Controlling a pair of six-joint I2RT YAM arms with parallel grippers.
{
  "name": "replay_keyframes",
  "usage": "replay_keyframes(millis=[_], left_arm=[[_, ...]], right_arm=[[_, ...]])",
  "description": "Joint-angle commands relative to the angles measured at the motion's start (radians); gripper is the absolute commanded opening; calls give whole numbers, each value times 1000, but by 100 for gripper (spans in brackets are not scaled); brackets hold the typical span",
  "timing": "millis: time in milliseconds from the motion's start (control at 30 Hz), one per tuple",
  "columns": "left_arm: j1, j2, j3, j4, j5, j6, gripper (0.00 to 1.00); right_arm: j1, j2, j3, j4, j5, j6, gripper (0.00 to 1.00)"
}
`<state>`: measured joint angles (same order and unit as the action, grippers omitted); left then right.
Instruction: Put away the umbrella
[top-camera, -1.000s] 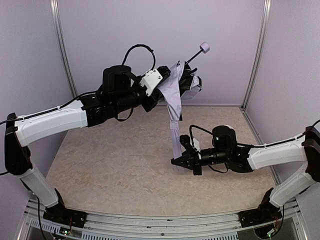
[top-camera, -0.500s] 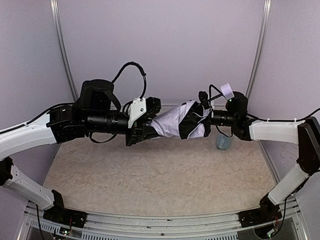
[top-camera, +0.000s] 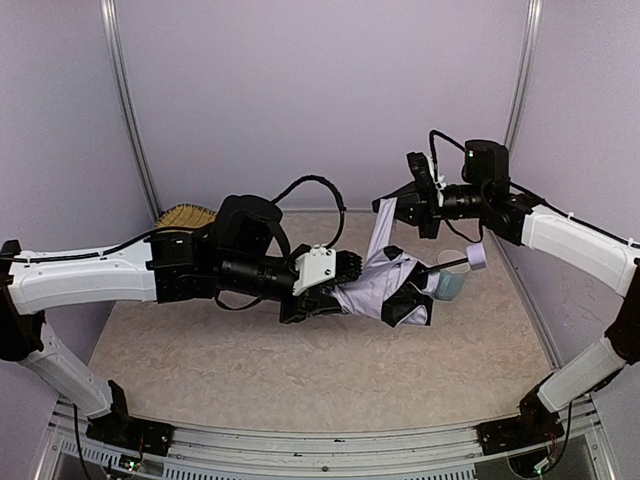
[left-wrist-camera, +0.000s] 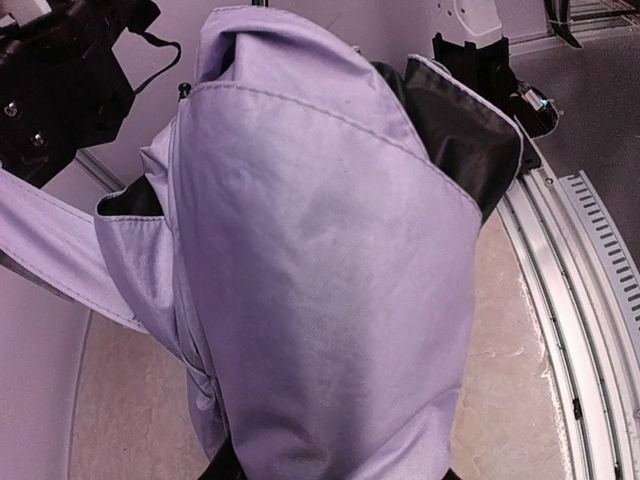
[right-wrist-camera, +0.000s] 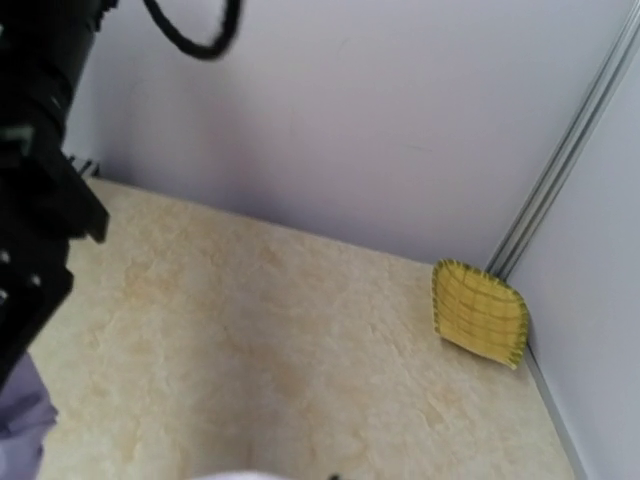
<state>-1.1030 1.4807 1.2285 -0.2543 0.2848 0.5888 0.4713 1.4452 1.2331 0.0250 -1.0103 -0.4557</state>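
left gripper (top-camera: 338, 290) clamped on the left end of the umbrella (top-camera: 385, 290). bundle hangs above the worktop (top-camera: 250, 370), centre of frame, canopy bunched, black lining showing. handle (top-camera: 477, 258) sticks out right, near a light-blue cup (top-camera: 452, 287). right gripper (top-camera: 405, 200), upper right, closed, apparently pinching the strap (top-camera: 378, 240) drawn up from the bundle; the contact itself is hard to make out. step, as i judge it: wrapping the strap. next calls for leading it round the folds while the left holds firm.
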Motion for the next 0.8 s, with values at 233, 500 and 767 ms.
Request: replay_keyframes(millis=[233, 500, 767], left_arm=[[72, 219, -50, -278, 100, -103, 0], [189, 363, -38, -177, 139, -188, 0], [232, 493, -44, -83, 197, -280, 0]], right_arm=[[265, -245, -321, 356, 410, -48, 0], [448, -178, -570, 550, 567, 39, 0], [477, 10, -634, 658, 567, 96, 0]])
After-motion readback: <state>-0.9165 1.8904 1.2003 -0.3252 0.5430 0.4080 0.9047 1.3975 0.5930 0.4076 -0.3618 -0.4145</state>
